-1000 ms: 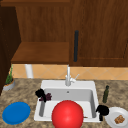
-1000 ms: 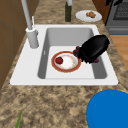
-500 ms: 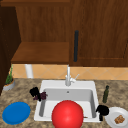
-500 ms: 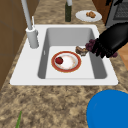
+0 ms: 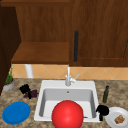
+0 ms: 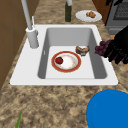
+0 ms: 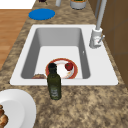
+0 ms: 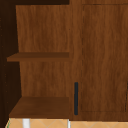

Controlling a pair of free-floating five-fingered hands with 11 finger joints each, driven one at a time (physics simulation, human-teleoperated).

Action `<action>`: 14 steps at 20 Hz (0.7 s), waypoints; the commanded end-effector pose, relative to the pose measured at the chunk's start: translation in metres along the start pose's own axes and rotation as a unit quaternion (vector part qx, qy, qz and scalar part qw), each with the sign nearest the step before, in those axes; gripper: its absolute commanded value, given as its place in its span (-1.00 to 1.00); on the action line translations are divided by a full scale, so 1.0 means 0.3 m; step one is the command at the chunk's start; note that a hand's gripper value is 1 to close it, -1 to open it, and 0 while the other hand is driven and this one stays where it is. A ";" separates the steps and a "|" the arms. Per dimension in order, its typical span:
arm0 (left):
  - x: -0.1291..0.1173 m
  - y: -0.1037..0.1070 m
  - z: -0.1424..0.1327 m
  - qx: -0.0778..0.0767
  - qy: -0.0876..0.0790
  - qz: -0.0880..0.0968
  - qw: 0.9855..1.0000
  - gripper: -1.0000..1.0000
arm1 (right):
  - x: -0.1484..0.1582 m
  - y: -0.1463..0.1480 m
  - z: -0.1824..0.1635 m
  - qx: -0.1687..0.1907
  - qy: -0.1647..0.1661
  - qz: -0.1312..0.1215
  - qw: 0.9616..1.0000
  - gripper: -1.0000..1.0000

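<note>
My left hand (image 5: pixel 24 88) floats over the counter left of the sink, curled round a dark purple bunch of grapes (image 5: pixel 31 94). In the left side view this hand (image 6: pixel 118 48) holds the grapes (image 6: pixel 102 48) by the sink's front rim. A red-rimmed plate (image 6: pixel 75 68) lies in the basin with a small red fruit (image 6: pixel 59 60) on it and a brown pastry (image 6: pixel 82 49) beside it. My right hand (image 5: pixel 102 110) hangs at the sink's right front corner, next to a white plate (image 5: pixel 111 117) with brown food (image 5: pixel 119 119).
A blue plate (image 5: pixel 15 112) lies left of the sink (image 5: pixel 41 93). A green bottle (image 5: pixel 106 94) stands on the right and a faucet (image 5: pixel 68 78) behind. A big red round shape (image 5: pixel 67 115) covers the sink's front. A potted plant (image 5: pixel 9 82) stands far left under the wall cabinet (image 8: pixel 100 62).
My left hand has carried the grapes leftward, away from over the basin to above the counter. The right hand has not moved.
</note>
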 end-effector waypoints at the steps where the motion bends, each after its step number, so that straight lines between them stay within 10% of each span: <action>1: 0.007 0.086 0.081 -0.010 0.008 0.021 1.000 1.00 | 0.000 0.000 0.000 0.000 0.000 0.000 1.000 0.00; 8: 0.042 0.155 0.246 -0.014 0.005 0.021 1.000 1.00 | 0.000 0.000 0.000 0.000 0.000 0.000 1.000 0.00; 14: -0.017 0.045 0.356 -0.017 -0.019 0.007 1.000 1.00 | 0.000 0.000 0.000 0.000 0.000 0.000 1.000 0.00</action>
